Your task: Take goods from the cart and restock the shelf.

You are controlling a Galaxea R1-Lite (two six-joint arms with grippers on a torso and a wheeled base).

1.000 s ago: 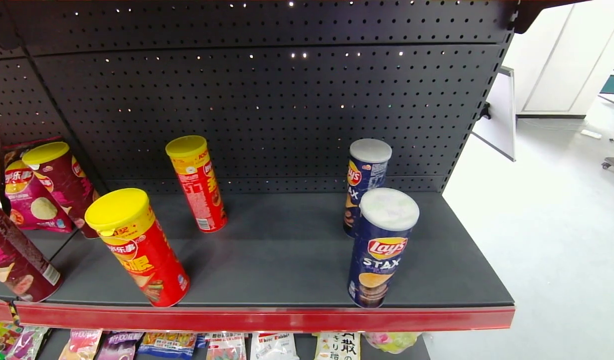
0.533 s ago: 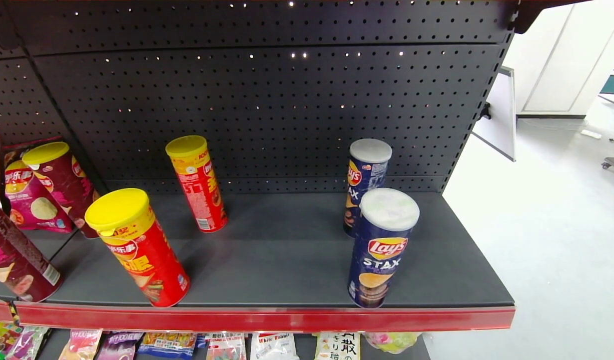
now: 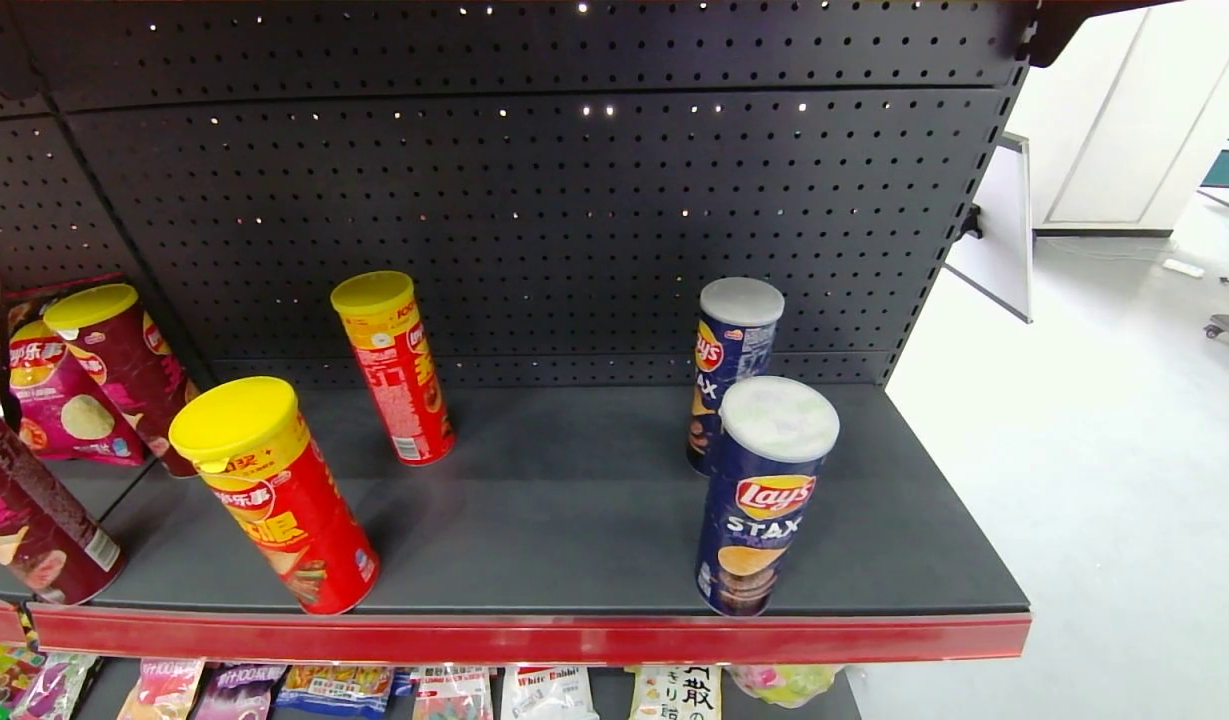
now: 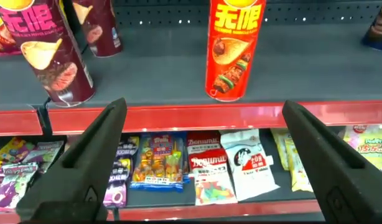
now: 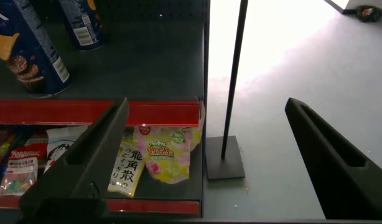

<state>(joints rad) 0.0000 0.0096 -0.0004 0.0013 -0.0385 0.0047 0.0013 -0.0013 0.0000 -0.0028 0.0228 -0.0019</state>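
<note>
While the left claw (image 4: 203, 111) and right claw (image 5: 206, 106) gape empty, chip cans (image 3: 274, 490) line the shelf (image 3: 574, 500).
Snack bags (image 3: 544, 692) below, half hidden behind its edge.

Left hand (image 4: 203, 107): two matte black wedge-shaped fingers (image 4: 85, 168), smooth, tapering to tips.
Right hand (image 5: 206, 104): two matching matte black fingers (image 5: 331, 162).

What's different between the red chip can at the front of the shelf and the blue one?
The front red can has a yellow lid; the front blue can has a pale grey lid. The red can stands toward the left of the shelf, the blue can toward its right. Both are tall tubes standing upright near the front edge, lids on.
</note>
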